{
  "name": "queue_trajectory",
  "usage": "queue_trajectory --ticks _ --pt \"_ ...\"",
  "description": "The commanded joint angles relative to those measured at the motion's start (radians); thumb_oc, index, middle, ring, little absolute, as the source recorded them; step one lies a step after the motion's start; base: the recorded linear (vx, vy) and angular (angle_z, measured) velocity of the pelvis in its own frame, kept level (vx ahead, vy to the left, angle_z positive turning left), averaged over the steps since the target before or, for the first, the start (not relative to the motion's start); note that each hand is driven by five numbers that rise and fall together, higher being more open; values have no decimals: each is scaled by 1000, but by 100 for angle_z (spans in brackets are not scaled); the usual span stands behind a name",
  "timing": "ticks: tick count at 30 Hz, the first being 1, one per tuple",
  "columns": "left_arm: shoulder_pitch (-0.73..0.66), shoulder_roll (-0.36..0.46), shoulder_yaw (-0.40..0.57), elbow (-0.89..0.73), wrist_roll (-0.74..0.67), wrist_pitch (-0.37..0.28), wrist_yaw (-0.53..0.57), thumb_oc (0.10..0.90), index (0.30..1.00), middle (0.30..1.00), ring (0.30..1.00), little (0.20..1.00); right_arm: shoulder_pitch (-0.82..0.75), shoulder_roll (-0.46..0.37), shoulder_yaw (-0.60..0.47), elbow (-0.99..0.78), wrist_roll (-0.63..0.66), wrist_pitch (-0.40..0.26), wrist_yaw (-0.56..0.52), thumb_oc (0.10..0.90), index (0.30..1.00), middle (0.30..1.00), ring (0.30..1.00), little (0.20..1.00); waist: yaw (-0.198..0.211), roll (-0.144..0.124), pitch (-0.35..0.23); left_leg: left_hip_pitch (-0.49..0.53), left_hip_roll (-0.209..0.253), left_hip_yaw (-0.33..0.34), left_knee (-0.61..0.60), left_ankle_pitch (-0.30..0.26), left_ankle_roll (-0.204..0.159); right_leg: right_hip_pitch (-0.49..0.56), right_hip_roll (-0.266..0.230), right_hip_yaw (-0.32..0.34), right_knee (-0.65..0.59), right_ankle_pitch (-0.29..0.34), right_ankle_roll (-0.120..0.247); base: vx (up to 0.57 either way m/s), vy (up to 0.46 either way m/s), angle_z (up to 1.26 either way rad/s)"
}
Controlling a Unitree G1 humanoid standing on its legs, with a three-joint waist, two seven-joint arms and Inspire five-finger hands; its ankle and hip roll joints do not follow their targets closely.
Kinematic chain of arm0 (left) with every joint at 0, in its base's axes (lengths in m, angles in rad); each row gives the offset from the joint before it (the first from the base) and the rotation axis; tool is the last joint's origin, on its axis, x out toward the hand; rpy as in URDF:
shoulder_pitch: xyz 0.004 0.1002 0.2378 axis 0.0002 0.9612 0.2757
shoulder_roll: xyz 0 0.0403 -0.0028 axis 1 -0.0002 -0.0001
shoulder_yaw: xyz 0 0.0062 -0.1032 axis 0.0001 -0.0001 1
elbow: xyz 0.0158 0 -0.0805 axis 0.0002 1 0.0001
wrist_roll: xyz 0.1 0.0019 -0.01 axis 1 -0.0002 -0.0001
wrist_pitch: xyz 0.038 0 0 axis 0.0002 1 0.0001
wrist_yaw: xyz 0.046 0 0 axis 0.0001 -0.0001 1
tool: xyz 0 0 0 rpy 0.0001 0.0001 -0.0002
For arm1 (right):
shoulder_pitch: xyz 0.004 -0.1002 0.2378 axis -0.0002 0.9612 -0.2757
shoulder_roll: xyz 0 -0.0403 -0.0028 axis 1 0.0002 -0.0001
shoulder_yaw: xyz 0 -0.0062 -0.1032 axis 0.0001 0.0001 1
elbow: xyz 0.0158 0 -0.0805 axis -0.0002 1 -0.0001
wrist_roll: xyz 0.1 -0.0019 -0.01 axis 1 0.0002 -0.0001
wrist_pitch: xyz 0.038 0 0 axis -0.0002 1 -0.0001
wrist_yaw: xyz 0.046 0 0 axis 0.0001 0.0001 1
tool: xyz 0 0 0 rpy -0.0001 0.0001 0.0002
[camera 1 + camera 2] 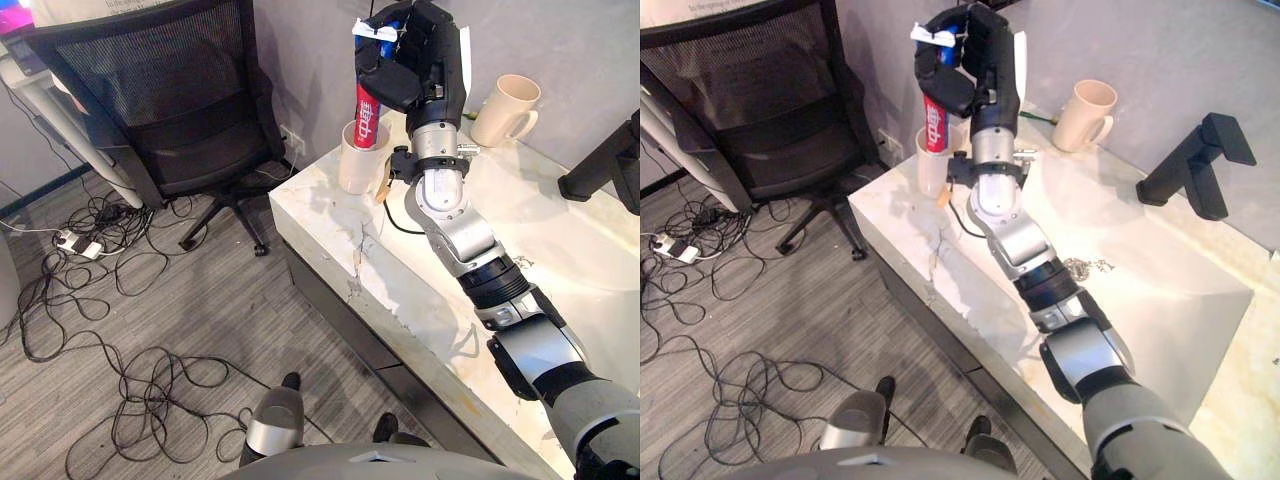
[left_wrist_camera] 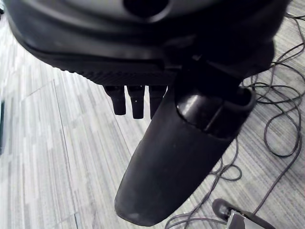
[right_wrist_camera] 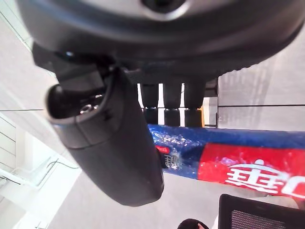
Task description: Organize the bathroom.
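Directly above the cream ceramic cup point(image 1: 358, 157) at the white marble counter's point(image 1: 400, 285) corner, the red-and-blue toothpaste tube point(image 1: 367, 112) stands upright, clamped by the right hand point(image 1: 415, 60); the left hand point(image 2: 143, 67) hangs relaxed over the floor.

Looking like an office or lab corner doubling as a mock bathroom: standing on the right, a pale marble-look vanity counter point(image 1: 400, 285) with a sunken basin point(image 1: 1160, 270) and a black faucet point(image 1: 1193, 165); sitting at its far edge, two cream cups point(image 1: 505, 110); standing to the left, a black mesh office chair point(image 1: 165, 95) beside a white desk point(image 1: 45, 95); sprawling over grey wood-look flooring, loose black cables point(image 1: 150, 390) and a power strip point(image 1: 78, 243).
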Motion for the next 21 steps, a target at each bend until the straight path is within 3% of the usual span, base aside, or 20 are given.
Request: queue_trajectory --ticks 1,11,21 --pt "33 69 -76 82 -4 56 31 800 900 900 900 900 -117 -15 -99 -105 -100 -156 -24 400 300 300 300 300 14 -14 -59 2 57 8 -32 57 -15 -68 -100 65 98 -40 78 0 0 0" --pt "31 68 -74 83 -1 49 37 800 900 900 900 900 -136 -38 -106 -100 -73 -146 -25 400 300 300 300 300 17 -18 -60 0 59 4 -31 60 -16 -70 -97 61 105 -43 74 1 -2 1" --pt "29 67 -78 82 5 54 43 800 900 900 900 900 -113 -9 -98 -98 -67 -153 -22 400 300 300 300 300 16 -12 -55 5 57 1 -24 55 -16 -65 -102 63 110 -46 75 10 0 0"
